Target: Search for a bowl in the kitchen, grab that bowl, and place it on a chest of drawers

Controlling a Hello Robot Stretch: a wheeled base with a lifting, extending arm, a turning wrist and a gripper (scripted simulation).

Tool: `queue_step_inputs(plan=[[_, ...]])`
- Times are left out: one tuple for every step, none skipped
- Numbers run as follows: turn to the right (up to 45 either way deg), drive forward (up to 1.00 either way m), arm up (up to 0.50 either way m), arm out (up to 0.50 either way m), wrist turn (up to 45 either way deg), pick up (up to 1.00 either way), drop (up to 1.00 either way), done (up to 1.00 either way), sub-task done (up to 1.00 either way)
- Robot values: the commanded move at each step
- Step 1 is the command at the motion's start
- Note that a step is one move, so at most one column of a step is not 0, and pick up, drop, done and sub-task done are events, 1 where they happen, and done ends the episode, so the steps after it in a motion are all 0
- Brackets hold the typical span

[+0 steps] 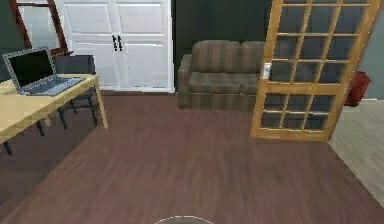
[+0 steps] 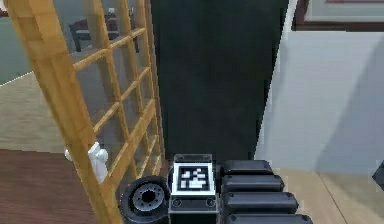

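Note:
At the arm side view's bottom edge the arm is drawn in, with a white marker square (image 2: 193, 180) and stacked dark segments (image 2: 258, 190) to its right. Left of the marker sits the gripper's (image 2: 148, 198) dark round body, in front of the wooden glass-paned door (image 2: 100, 90). Its far end cannot be made out, so I cannot tell whether it holds anything.
Ahead, the open wooden glass door (image 1: 305, 70) stands at the right, a striped sofa (image 1: 220, 75) against the dark wall, and white double doors (image 1: 115, 40) behind. A wooden table (image 1: 40, 105) with a laptop (image 1: 35, 72) and a chair (image 1: 75, 70) is at left. Brown floor lies ahead.

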Motion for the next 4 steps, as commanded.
queue_step_inputs(plan=[[0.0,0.65,0.00,0.00,0.0,0.00,0.00,0.00,0.00],[45.0,0.00,0.00,0.00,0.0,0.00,0.00,0.00,0.00],[6.0,0.00,0.00,0.00,0.0,0.00,0.00,0.00,0.00],[0.0,0.15,0.00,0.00,0.0,0.00,0.00,0.00,0.00]])
